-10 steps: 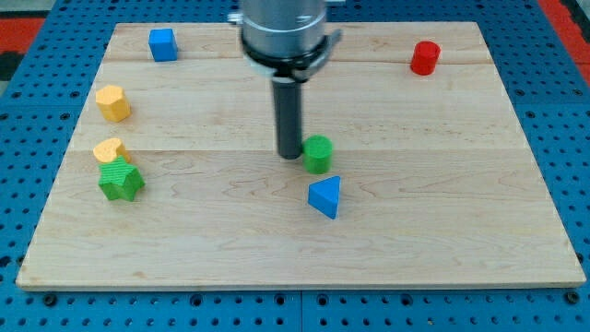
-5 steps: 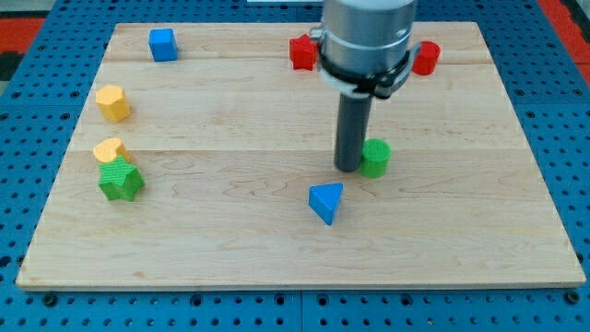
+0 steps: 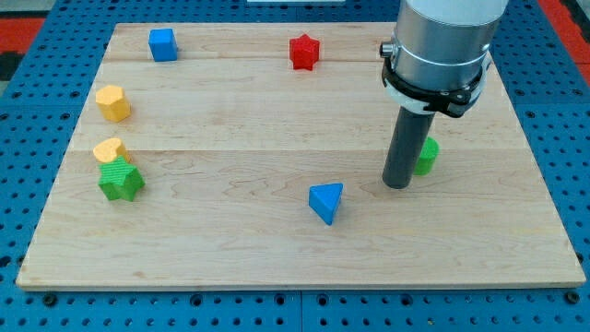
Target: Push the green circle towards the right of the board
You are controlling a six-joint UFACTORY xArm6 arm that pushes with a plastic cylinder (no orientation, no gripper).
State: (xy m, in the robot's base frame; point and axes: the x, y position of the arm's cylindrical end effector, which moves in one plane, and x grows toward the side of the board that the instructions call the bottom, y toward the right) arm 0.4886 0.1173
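Note:
The green circle point(image 3: 426, 157) is a small green cylinder on the wooden board point(image 3: 230, 240), right of centre. Most of its left side is hidden behind my rod. My tip point(image 3: 397, 183) rests on the board against the circle's left side, slightly below it in the view. The arm's grey body fills the view's top right.
A blue triangle point(image 3: 326, 201) lies below and left of my tip. A red star point(image 3: 303, 52) sits near the top edge. A blue cube point(image 3: 163, 43) is at top left. A yellow hexagon point(image 3: 112, 102), a yellow heart point(image 3: 109, 150) and a green star point(image 3: 121, 180) stand at the left.
My tip and the green circle have moved together to the right across the board. The arm now hides the red cylinder at top right, and the red star has come into view.

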